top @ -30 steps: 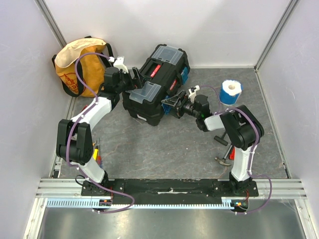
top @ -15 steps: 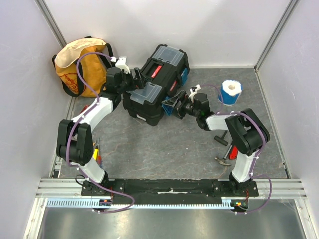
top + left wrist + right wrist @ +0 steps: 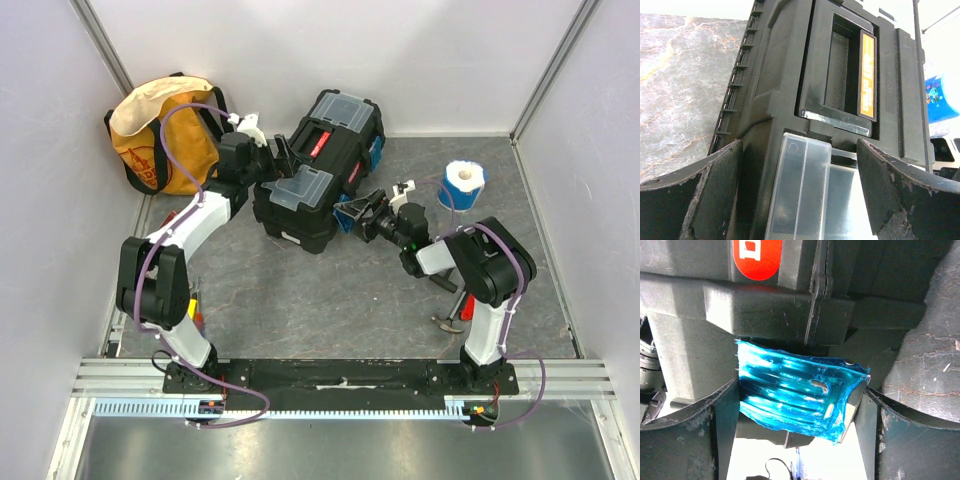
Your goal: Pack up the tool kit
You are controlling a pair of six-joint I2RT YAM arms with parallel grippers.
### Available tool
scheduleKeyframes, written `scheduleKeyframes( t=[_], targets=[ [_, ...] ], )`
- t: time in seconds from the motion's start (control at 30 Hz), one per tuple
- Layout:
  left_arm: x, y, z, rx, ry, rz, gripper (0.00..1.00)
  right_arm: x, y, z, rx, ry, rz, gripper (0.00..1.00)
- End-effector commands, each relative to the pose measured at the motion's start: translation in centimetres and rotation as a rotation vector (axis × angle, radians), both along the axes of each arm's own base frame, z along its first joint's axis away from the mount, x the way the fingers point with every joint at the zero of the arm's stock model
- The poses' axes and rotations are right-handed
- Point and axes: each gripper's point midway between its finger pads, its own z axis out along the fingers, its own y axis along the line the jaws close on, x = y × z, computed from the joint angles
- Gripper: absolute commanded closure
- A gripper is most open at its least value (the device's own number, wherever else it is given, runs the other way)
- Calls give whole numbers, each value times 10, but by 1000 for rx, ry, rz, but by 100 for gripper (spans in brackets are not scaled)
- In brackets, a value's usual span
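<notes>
Left claw gapes at tool kit, right claw brackets its blue latch, grip unclear; bag beside.

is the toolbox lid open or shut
Shut. The toolbox lid lies flat on its body, with no inside showing in the top view. Whether the blue latch is fastened, cannot tell.

Overhead view from behind; both wrist views close against the tool kit.
</notes>
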Motion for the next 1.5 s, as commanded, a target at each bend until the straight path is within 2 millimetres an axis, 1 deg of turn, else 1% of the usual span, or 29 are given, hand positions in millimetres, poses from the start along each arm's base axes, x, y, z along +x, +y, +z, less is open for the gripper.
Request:
scheduleKeyframes(
  t=[0.0,0.1,0.27,0.4,0.47,0.53,0.6,0.63,0.7,0.73,0.83,0.93,1.0,1.1,1.2,1.23,1.27,1.4,1.47],
  targets=[
    [-192,-18,-187,144,934,-179,28,-27,15,106,262,-336,153,100],
    [-187,-16,-187,146,927,-164,28,-30,5,118,348,-356,149,100],
    [-177,-13,-177,136,892,-135,28,-33,-1,123,416,-364,152,100],
    [-166,-13,-161,140,841,-124,27,-34,1,137,419,-396,179,100],
    [-160,-13,-150,147,804,-117,25,-32,4,138,387,-400,180,100],
    [-152,-12,-137,154,766,-109,22,-28,7,132,310,-387,175,91],
    [-145,-12,-125,158,730,-109,19,-25,9,123,232,-356,165,75],
    [-143,-12,-121,161,722,-110,18,-25,8,125,211,-365,160,66],
    [-139,-14,-113,158,704,-115,18,-25,9,126,170,-369,157,55],
    [-136,-15,-109,155,691,-119,17,-24,8,127,152,-374,151,47],
    [-132,-17,-101,147,672,-123,17,-25,7,128,116,-384,147,33],
    [-130,-20,-95,139,658,-135,16,-27,7,131,106,-402,151,25],
    [-130,-20,-94,132,657,-140,16,-27,9,130,89,-402,167,21],
    [-129,-18,-91,131,650,-138,16,-25,9,118,41,-386,173,14],
    [-129,-16,-84,119,636,-141,16,-27,8,107,-3,-384,176,6],
    [-128,-16,-80,118,622,-145,16,-26,7,105,-12,-380,173,3],
    [-129,-15,-76,121,609,-152,16,-26,7,104,-23,-382,169,2],
    [-124,-11,-47,138,504,-154,16,-23,5,104,-44,-384,155,2],
    [-122,-10,-37,136,474,-146,16,-23,4,101,-81,-392,152,2]
  ],
)
